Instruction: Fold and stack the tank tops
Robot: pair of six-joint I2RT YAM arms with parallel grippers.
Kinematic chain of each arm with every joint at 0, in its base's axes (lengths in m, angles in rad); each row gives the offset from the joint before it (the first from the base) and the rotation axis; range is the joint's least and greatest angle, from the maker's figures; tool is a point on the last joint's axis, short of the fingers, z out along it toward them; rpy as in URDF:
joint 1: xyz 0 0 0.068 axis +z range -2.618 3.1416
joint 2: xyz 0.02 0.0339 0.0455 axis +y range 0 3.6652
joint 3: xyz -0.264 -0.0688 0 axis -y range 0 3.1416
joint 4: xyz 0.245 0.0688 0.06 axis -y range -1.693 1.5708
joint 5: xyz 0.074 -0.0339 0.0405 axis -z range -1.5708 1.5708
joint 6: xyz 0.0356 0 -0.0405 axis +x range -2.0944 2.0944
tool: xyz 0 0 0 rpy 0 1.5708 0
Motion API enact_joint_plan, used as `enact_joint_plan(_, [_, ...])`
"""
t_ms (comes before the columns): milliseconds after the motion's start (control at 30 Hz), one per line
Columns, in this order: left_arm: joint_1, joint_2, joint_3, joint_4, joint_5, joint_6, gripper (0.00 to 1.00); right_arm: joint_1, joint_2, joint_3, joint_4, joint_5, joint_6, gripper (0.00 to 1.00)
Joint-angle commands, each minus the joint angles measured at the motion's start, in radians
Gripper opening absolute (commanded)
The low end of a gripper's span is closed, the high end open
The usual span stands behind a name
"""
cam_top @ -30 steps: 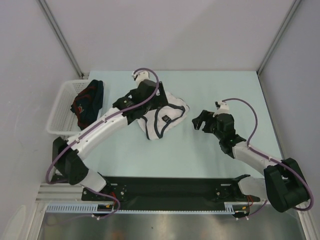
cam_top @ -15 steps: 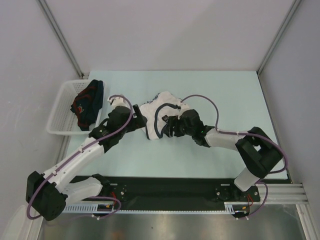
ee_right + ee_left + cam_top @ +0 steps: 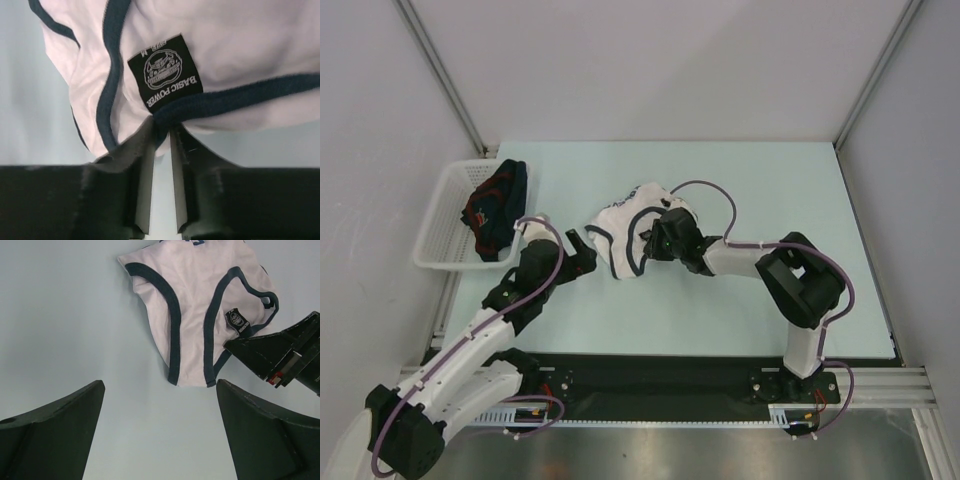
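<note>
The white tank top (image 3: 618, 222) with dark trim lies crumpled on the pale table, its black neck label (image 3: 165, 70) facing up. My right gripper (image 3: 648, 240) sits at the top's right edge. In the right wrist view the right gripper (image 3: 162, 127) has its jaws pinched on the dark trim beside the label. My left gripper (image 3: 582, 250) stands open just left of the top; the left wrist view shows bare table between the fingers of the left gripper (image 3: 160, 415), with the white tank top (image 3: 192, 315) ahead. The navy tank top (image 3: 495, 205) lies bunched in the basket.
A white mesh basket (image 3: 442, 200) stands at the table's left edge, close behind the left arm. Grey walls enclose the table on three sides. The right arm's purple cable (image 3: 715, 195) arcs above the white top.
The right arm reached left to the white top and its jaws closed on the trim. The left arm drew back off the top toward the near left, staying open.
</note>
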Motion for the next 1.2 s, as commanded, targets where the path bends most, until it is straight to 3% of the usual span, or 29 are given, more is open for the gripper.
enact_joint_plan(0, [0.006, -0.005, -0.024, 0.06, -0.001, 0.004, 1.0, 0.012, -0.004, 0.084, -0.018, 0.045, -0.005, 0.21])
enact_joint_plan(33, [0.006, -0.005, -0.032, 0.065, -0.002, 0.003, 1.0, 0.012, -0.004, 0.107, -0.033, 0.041, -0.02, 0.0])
enact_joint_plan(133, [0.006, -0.018, -0.043, 0.071, -0.036, -0.014, 1.0, 0.023, -0.01, 0.256, -0.105, -0.005, -0.097, 0.0])
enact_joint_plan(233, [0.008, -0.059, -0.057, 0.07, -0.082, -0.051, 0.99, 0.05, 0.004, 0.541, -0.194, -0.077, -0.177, 0.0])
enact_joint_plan(267, [0.008, -0.077, -0.063, 0.074, -0.089, -0.057, 0.99, 0.058, 0.012, 0.634, -0.311, -0.115, -0.192, 0.0])
enact_joint_plan(300, [0.008, -0.115, -0.069, 0.076, -0.1, -0.062, 0.99, 0.061, 0.027, 0.854, -0.366, -0.133, -0.205, 0.0])
enact_joint_plan(367, [0.008, -0.159, -0.086, 0.083, -0.106, -0.063, 0.98, 0.058, 0.033, 1.059, -0.528, -0.131, -0.252, 0.0])
enact_joint_plan(400, [0.008, -0.203, -0.093, 0.087, -0.109, -0.057, 0.97, 0.04, 0.035, 1.255, -0.582, -0.098, -0.257, 0.0])
enact_joint_plan(467, [0.008, -0.241, -0.098, 0.076, -0.119, -0.046, 0.96, -0.032, 0.015, 1.364, -0.682, -0.112, -0.196, 0.0])
enact_joint_plan(500, [0.006, -0.275, -0.098, 0.07, -0.125, -0.042, 0.96, -0.152, -0.007, 1.37, -0.69, -0.166, -0.148, 0.0])
enact_joint_plan(567, [0.008, -0.304, -0.087, 0.047, -0.149, -0.037, 0.96, -0.303, -0.105, 1.208, -0.678, -0.278, -0.037, 0.0])
enact_joint_plan(600, [0.006, -0.321, -0.089, 0.048, -0.149, -0.033, 0.96, -0.441, -0.141, 1.109, -0.65, -0.312, -0.012, 0.0])
enact_joint_plan(633, [0.006, -0.327, -0.09, 0.053, -0.136, -0.027, 0.96, -0.497, -0.203, 0.879, -0.617, -0.35, 0.004, 0.08])
enact_joint_plan(667, [0.008, -0.326, -0.089, 0.062, -0.131, -0.023, 0.96, -0.544, -0.214, 0.793, -0.578, -0.446, 0.013, 0.13])
enact_joint_plan(733, [0.006, -0.309, -0.087, 0.071, -0.106, -0.016, 0.95, -0.629, -0.225, 0.638, -0.575, -0.54, -0.027, 0.12])
enact_joint_plan(800, [0.005, -0.263, -0.084, 0.086, -0.083, -0.011, 0.94, -0.632, -0.283, 0.447, -0.549, -0.594, -0.101, 0.14])
enact_joint_plan(833, [0.005, -0.248, -0.078, 0.094, -0.077, -0.011, 0.94, -0.608, -0.316, 0.392, -0.518, -0.559, -0.128, 0.0])
enact_joint_plan(867, [0.006, -0.217, -0.074, 0.097, -0.065, -0.011, 0.94, -0.591, -0.38, 0.302, -0.513, -0.535, -0.151, 0.0])
enact_joint_plan(1067, [-0.007, -0.16, -0.055, 0.128, -0.028, -0.013, 0.93, -0.357, -0.444, 0.252, -0.581, -0.535, -0.321, 0.0])
enact_joint_plan(1167, [-0.015, -0.165, -0.055, 0.125, -0.034, -0.013, 0.93, -0.298, -0.442, 0.276, -0.608, -0.509, -0.347, 0.0])
